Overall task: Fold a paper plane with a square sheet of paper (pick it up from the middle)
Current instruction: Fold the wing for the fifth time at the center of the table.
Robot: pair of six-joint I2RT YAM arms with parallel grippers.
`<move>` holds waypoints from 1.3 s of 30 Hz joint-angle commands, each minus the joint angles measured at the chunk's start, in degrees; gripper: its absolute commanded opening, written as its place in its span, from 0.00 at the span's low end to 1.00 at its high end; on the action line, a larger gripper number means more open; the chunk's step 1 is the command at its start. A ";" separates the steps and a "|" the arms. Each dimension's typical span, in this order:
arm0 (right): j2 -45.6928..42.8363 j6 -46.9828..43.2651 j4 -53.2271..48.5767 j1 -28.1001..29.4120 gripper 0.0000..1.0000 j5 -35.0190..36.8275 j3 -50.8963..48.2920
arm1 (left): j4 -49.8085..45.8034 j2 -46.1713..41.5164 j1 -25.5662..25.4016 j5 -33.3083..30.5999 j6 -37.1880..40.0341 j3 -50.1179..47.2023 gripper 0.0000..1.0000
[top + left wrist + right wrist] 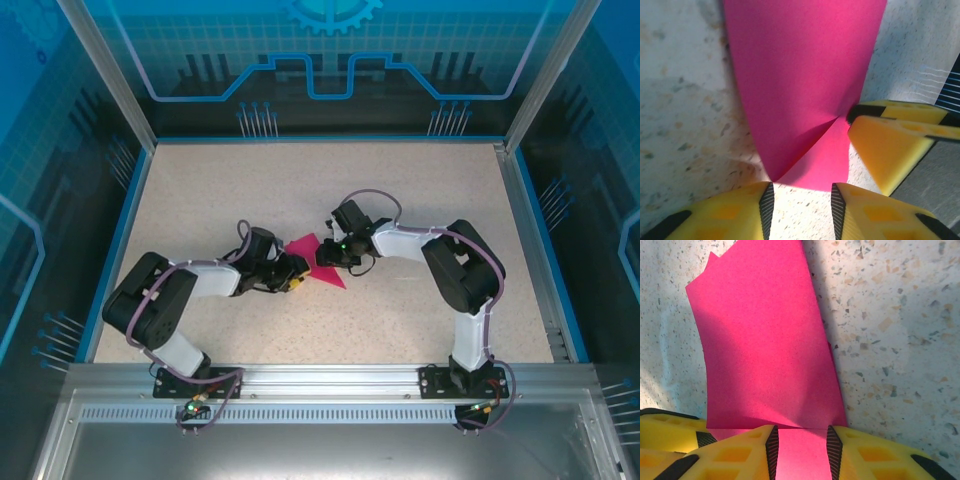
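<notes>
The square sheet of paper (322, 262) is magenta-pink and lies mid-table between my two grippers, partly folded. In the left wrist view, one flap of the paper (800, 75) curves up from a crease. My left gripper (802, 192) is open just short of the paper's near edge, with bare table between its fingers. In the right wrist view, my right gripper (801, 435) has its jaws apart, and the fingertips rest on the flat lower layer of the paper (765, 350) where the flap rises. The right gripper's yellow fingers (890, 145) touch the sheet's right side.
The speckled tabletop (300, 190) is bounded by blue edging and a metal frame (520, 200). Both arms reach in from the near rail (320, 385), and their grippers nearly meet at the paper. A yellow finger of the other gripper (665, 425) shows at the lower left of the right wrist view.
</notes>
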 commanded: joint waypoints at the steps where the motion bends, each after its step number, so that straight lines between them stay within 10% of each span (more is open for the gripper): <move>1: 1.19 0.59 0.29 -0.57 0.34 -0.50 -1.49 | -0.94 0.46 -0.34 -1.42 1.44 2.76 0.36; 10: 1.41 0.50 0.56 -0.68 0.34 -0.70 -1.86 | -0.58 2.60 -0.27 -1.88 0.57 3.89 0.34; 19: -4.12 -4.09 5.56 -0.92 0.40 -1.61 -3.97 | -1.74 2.10 -0.34 -2.21 -1.23 3.77 0.04; 27: -16.73 -16.32 17.39 -0.54 0.67 5.40 -15.39 | -8.79 -0.82 -0.60 -3.14 -3.96 5.25 0.02; 39: -22.90 -44.38 38.12 10.73 0.65 15.63 -30.24 | -19.42 -3.50 -0.86 -3.12 -4.77 10.10 0.02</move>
